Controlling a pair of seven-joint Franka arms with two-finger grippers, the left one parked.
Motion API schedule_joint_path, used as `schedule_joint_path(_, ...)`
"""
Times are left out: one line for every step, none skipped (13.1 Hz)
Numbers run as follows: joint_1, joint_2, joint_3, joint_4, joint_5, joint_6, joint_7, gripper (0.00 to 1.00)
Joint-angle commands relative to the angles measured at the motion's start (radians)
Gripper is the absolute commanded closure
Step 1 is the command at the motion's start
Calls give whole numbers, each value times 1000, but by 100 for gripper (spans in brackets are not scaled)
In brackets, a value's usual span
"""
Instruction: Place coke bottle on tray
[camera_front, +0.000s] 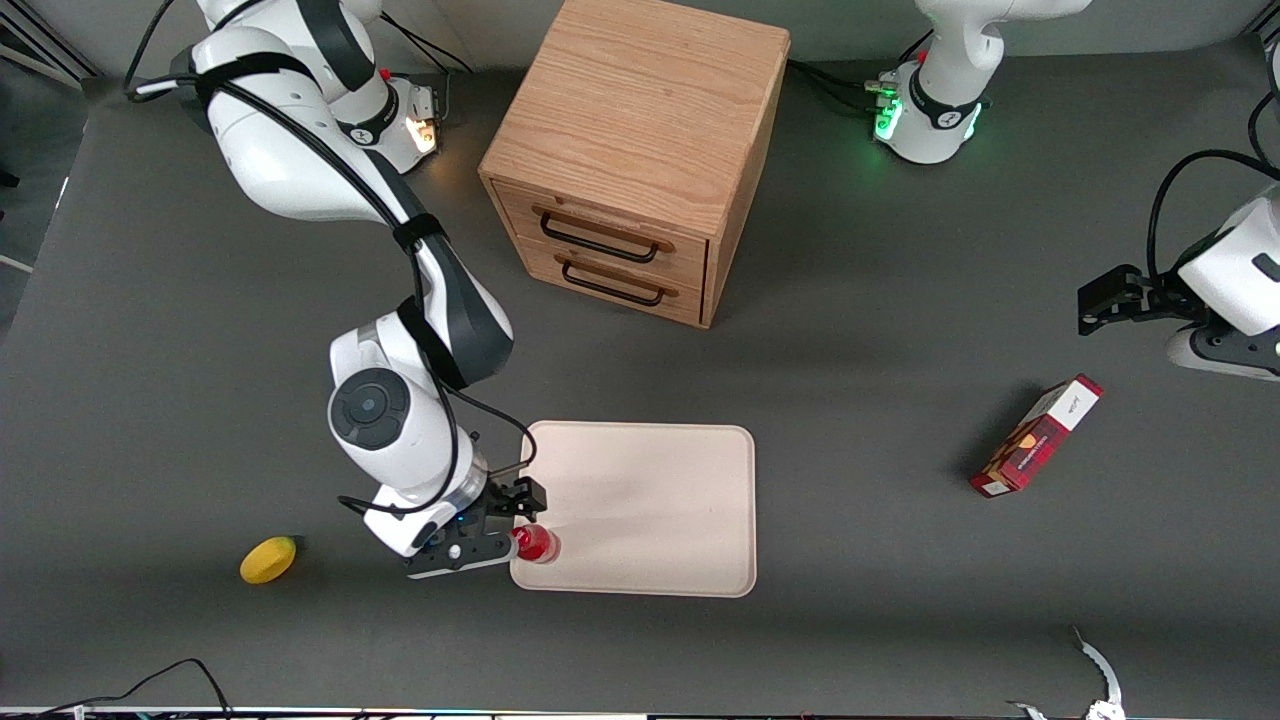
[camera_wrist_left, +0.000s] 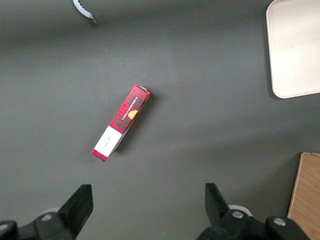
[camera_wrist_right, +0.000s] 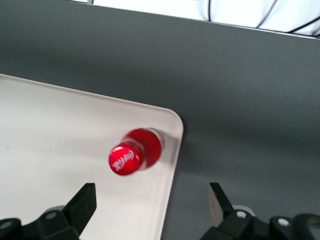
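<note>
Coke bottle (camera_front: 536, 543) stands upright on the tray (camera_front: 650, 500), at the lower left of the frame in the front view, close inside the tray's rounded corner nearest the front camera at the working arm's end. The right wrist view shows its red cap with the white script facing up and the bottle resting on the cream surface just inside the low rim. The hand (camera_front: 503, 527) hovers beside the bottle with its two fingers spread wide, gripping nothing and clear of the bottle. The placing step looks complete, with release done. The next move likely calls for a straight lift away, keeping the fingers off the bottle, since it stands near the rim and could topple.
</note>
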Motion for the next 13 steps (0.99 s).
schedule_joint_path(-49, -106, 10, -29, -9, -155, -15, 1)
schedule_joint_path(-54, -162, 10, -67, -9, -204, -23, 1)
schedule_joint_path(-60, -226, 10, -125, -9, -234, -24, 1)
schedule_joint_path(-87, -308, 10, -211, -9, -249, -39, 1)
schedule_joint_path(-110, -393, 12, -308, -9, -251, -77, 1)
schedule_joint_path(-132, -473, 12, -395, -9, -249, -107, 2)
schedule_joint_path(-161, -538, 13, -458, -8, -248, -139, 2)
schedule_joint_path(-190, -598, 18, -513, -8, -249, -176, 2)
schedule_joint_path(-224, -658, 18, -573, 5, -252, -191, 1)
schedule_joint_path(-250, -710, 18, -616, 29, -262, -194, 1)
schedule_joint_path(-262, -730, 18, -620, 32, -292, -199, 0)
schedule_joint_path(-278, -744, 17, -612, 32, -341, -234, 0)
schedule_joint_path(-295, -752, 17, -605, 34, -376, -251, 0)
